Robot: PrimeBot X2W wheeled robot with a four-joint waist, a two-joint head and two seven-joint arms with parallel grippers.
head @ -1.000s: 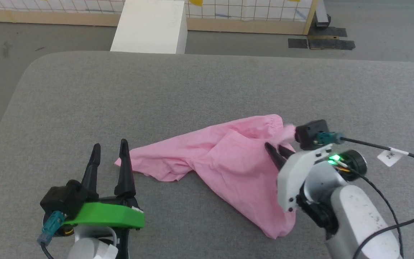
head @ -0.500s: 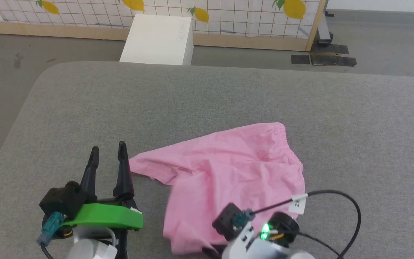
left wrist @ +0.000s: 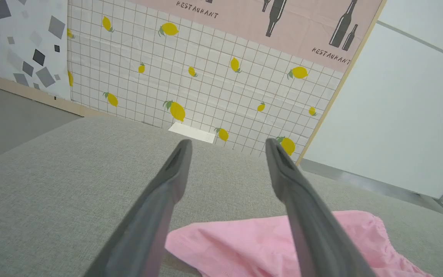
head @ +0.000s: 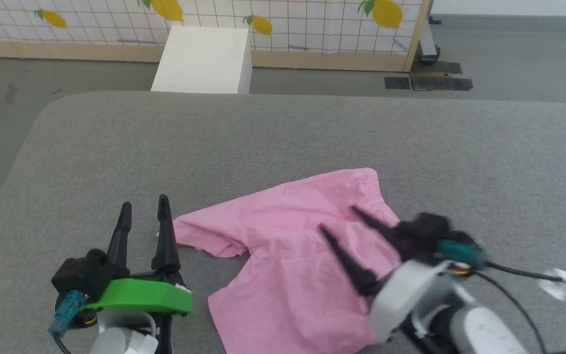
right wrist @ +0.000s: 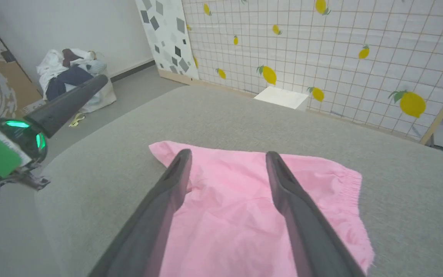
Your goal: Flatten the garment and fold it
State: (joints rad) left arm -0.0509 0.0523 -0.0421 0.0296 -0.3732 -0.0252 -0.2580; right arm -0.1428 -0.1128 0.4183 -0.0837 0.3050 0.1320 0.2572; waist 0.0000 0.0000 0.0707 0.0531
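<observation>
Near hem of garment [head: 288, 285] likely off-frame.

In the left wrist view a pink poster [left wrist: 302, 23] hangs on the wall along the top of the frame. On it the word "RESTAURANT" stands two times, in dark capital letters that slant a little. The first one is at the top centre, to the left of two dark bottle shapes. The second one is at the upper right, just under two other dark bottle shapes. The upper part of the poster is cut by the frame edge. In the head view a small white tag [head: 558, 289] sits on a black cable [head: 509, 269] at the lower right; it is blurred, so its print cannot be read.
</observation>
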